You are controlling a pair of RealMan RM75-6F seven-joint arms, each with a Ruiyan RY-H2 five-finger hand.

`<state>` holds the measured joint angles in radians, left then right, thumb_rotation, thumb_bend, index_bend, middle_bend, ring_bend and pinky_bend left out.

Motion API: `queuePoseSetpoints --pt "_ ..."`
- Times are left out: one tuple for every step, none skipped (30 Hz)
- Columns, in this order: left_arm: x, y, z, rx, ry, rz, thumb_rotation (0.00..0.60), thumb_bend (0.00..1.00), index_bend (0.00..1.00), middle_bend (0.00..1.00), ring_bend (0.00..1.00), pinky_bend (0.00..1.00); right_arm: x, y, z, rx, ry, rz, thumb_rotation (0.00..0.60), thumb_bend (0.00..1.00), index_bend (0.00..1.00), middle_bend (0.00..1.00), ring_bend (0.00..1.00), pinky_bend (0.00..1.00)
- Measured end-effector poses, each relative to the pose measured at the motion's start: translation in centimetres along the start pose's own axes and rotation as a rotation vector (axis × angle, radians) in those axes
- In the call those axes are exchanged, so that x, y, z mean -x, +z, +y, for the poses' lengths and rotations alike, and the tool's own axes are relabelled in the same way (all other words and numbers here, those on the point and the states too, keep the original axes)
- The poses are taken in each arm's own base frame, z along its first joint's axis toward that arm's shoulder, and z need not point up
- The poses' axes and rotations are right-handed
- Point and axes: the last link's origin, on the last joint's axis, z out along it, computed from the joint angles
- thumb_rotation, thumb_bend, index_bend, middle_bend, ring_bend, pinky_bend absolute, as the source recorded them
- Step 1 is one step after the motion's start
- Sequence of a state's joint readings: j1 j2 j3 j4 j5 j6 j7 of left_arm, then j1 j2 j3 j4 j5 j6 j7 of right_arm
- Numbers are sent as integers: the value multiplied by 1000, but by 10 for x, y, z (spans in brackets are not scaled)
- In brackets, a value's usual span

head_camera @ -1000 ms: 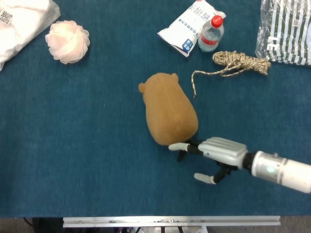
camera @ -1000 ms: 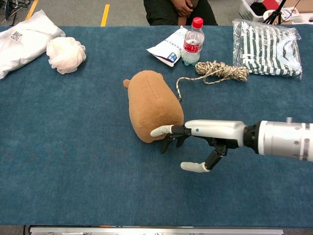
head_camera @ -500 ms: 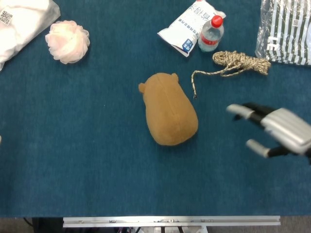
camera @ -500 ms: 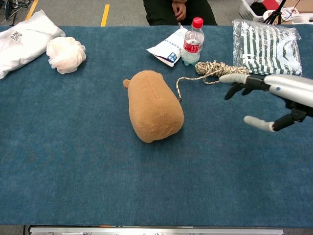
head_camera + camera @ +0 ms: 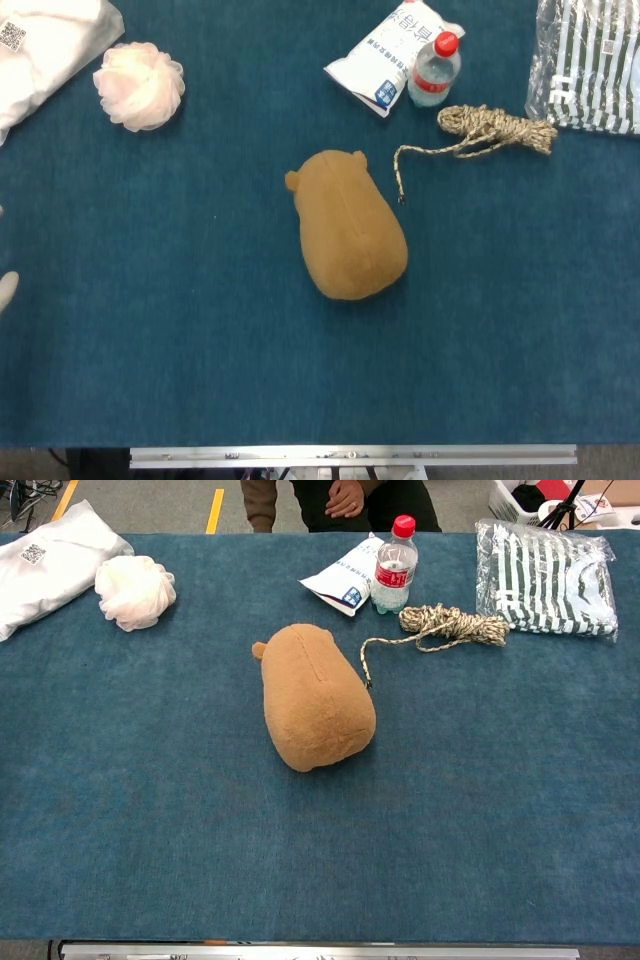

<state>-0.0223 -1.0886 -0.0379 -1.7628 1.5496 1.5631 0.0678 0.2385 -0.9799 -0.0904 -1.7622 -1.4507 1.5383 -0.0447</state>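
Bright, even light; soft, faint shadows

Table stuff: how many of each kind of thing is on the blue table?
Brown plush toy: 1
Water bottle: 1
Coiled rope: 1
White snack packet: 1
Pink bath pouf: 1
White bagged bundle: 1
Striped cloth in a clear bag: 1
Total: 7

One plush toy (image 5: 348, 228), bottle (image 5: 433, 70), rope (image 5: 488, 131), sponge (image 5: 139, 85); three packets (image 5: 385, 55).
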Motion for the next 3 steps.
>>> queuePoseSetpoints --pt "0 0 0 1 -1 1 600 220 288 275 202 197 0 -1 0 -1 0 2 600 118 74 290 119 216" --pt "0 0 0 1 -1 1 600 220 288 275 202 197 0 -1 0 -3 1 1 600 118 74 290 119 216" --pt "0 0 0 1 -2 1 600 220 288 275 202 197 0 -1 -1 -6 1 -1 600 118 74 290 119 216"
